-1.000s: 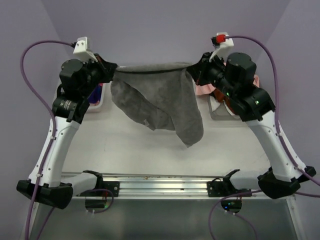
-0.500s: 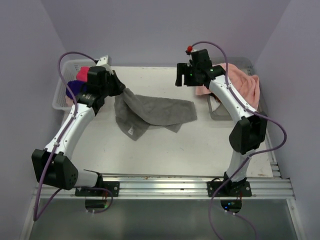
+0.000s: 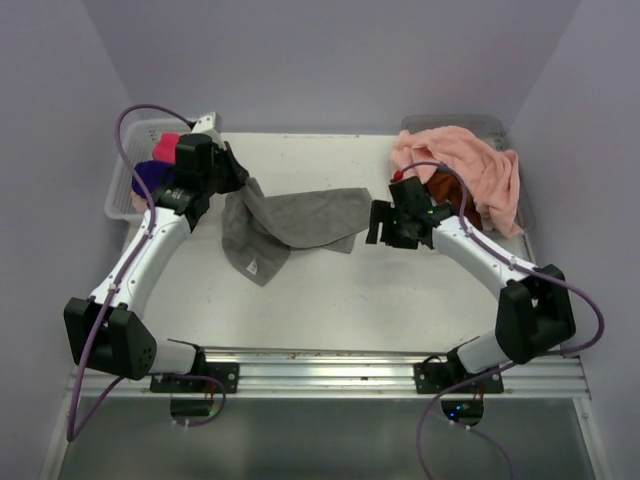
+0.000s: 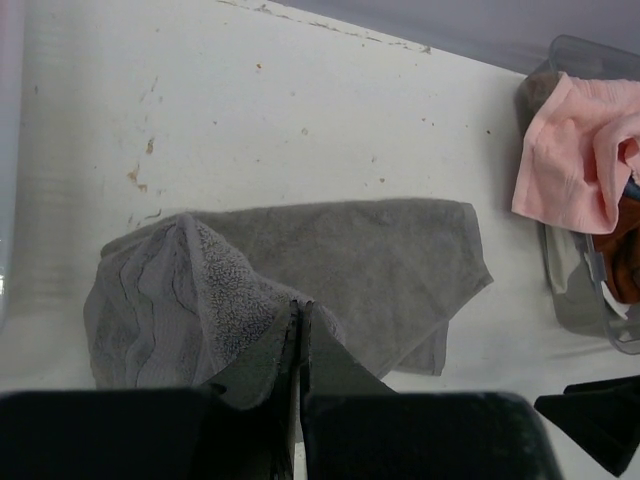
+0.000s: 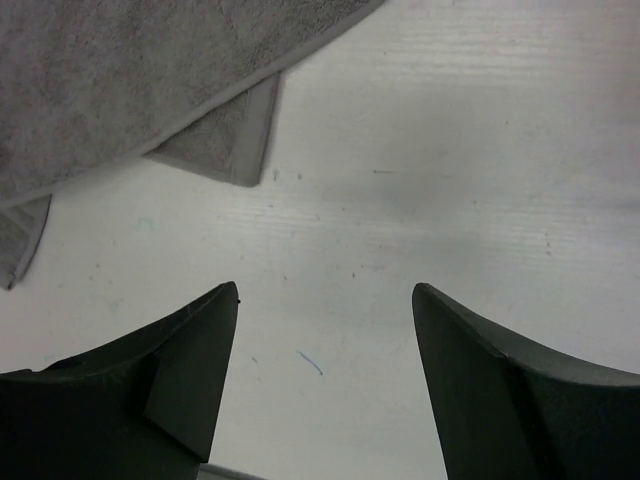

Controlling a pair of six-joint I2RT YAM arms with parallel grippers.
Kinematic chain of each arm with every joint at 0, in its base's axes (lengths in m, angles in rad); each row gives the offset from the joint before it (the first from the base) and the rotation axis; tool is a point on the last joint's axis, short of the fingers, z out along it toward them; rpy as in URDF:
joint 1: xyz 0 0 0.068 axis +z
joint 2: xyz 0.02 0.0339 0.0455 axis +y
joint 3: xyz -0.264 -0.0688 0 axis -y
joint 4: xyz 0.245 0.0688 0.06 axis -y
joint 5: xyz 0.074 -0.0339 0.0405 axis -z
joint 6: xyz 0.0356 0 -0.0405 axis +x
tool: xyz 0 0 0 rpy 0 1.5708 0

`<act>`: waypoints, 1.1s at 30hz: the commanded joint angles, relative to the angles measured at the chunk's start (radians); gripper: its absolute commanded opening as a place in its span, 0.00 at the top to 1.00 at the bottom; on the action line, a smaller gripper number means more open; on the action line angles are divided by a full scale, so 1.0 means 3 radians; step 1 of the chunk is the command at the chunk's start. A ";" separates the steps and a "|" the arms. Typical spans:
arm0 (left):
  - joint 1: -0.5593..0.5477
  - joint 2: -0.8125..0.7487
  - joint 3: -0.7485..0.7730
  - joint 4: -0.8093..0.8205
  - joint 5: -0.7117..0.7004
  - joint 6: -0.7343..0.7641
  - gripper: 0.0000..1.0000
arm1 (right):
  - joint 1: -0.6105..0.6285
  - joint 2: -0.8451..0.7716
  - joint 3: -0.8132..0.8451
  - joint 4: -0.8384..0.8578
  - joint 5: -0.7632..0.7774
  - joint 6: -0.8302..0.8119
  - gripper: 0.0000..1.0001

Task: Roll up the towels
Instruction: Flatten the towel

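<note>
- Grey towel (image 3: 300,222) lies as a loose, crumpled strip across the middle of the table (image 3: 330,300) in the top view. It is partly folded over itself, not spread flat and not rolled.
- The left claw (image 3: 232,180) is pressed together and pinches a raised fold at the left end of this cloth, in the upper left of the top view.
- The right claw (image 3: 380,222) is spread wide and holds nothing. It hangs over bare table just beside the right end of the cloth, and a hemmed corner shows in the upper left of the right wrist view.
- The cloth looks like soft terry, so I judge it light and limp. It should sag and bunch when lifted, but it should not slip easily or break.
- The best hold seems to be the two corners of one short edge, one claw on each, to pull it flat before rolling.
- A salmon pink towel (image 3: 460,165) hangs over a clear bin (image 3: 485,121) in the upper right.
- A small white tag (image 3: 253,266) sits near the lower left corner of the grey cloth. Its writing is too small to read, and I see no other brand.
</note>
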 commanded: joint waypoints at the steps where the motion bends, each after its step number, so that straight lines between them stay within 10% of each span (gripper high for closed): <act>1: 0.0026 -0.0015 0.0042 0.0086 -0.0070 0.0038 1.00 | 0.0038 0.0336 0.0118 0.0509 0.0296 0.0340 0.25; 18: 0.0026 -0.0010 0.0042 0.0005 -0.0019 0.0033 1.00 | -0.0013 0.1795 0.1100 0.0673 0.0864 0.0658 0.35; 24: 0.0026 -0.0015 0.0047 -0.0001 -0.0009 0.0043 1.00 | -0.0019 0.1985 0.1135 0.0704 0.0884 0.0678 0.61; 28: 0.0026 -0.0020 0.0052 -0.0011 -0.0024 0.0048 1.00 | -0.0019 0.1980 0.1146 0.0689 0.0920 0.0648 0.98; 33: 0.0026 -0.0010 0.0057 -0.0026 -0.0085 0.0084 1.00 | -0.0024 0.1668 0.1171 0.0633 0.0930 0.0586 1.00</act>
